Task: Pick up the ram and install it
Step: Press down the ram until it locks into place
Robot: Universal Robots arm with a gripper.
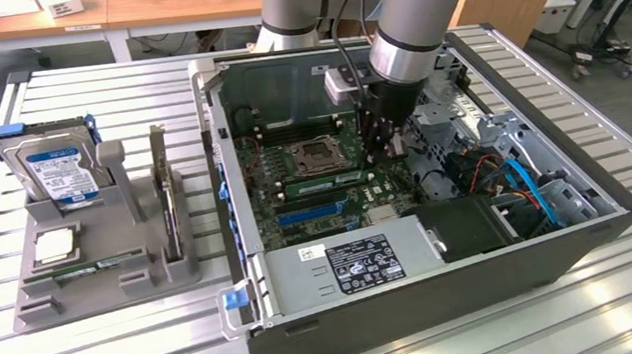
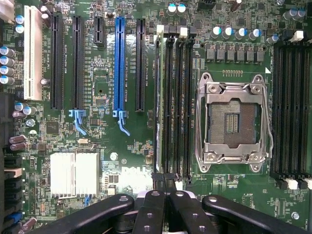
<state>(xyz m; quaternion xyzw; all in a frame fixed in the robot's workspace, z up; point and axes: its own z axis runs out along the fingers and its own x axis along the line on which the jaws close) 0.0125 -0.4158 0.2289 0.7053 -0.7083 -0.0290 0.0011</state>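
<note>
Though the ram (image 2: 157, 97) seems light and stiff, its chips look fragile, so take its long edges; the gripper (image 2: 164, 183) stands pressed together at its end.

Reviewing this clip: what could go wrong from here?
1. The shut hand sits at one end of the ram, which appears to stand in its slot. Pressure at that end alone might seat it tilted.
2. The open socket lies close beside the slots, so a sideways slip could strike its bare contacts.
</note>
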